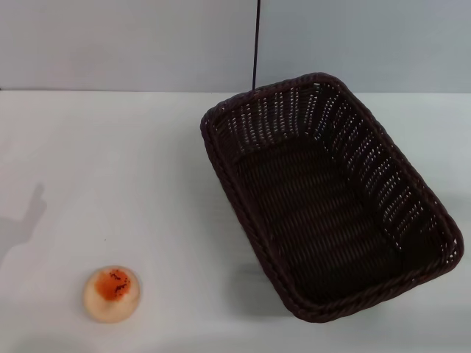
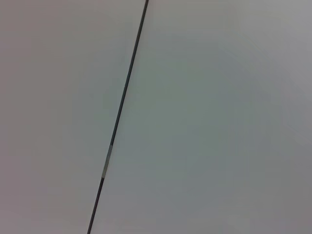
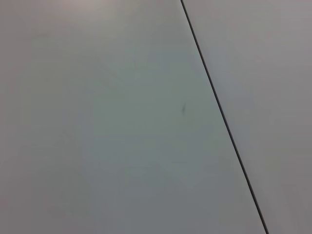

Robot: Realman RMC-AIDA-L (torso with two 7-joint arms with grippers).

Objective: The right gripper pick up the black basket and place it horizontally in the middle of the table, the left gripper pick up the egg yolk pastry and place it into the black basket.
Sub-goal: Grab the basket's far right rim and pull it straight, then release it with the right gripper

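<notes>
- Dark woven wicker black basket (image 1: 327, 198): right side of white table (image 1: 110, 162), skewed diagonally.
- Small cream, orange-topped egg yolk pastry (image 1: 111, 293): near left.
- Neither gripper in view; finger state unknown.
- Rt gripper should pinch the braided rim, rotate basket horizontal, set at centre.

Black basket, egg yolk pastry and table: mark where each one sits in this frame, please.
black basket (image 1: 324, 220): head view, on its woven floor.
egg yolk pastry (image 1: 111, 293): head view, just below its orange-red top patch.
table (image 1: 110, 169): head view, bare white top left of the basket.
</notes>
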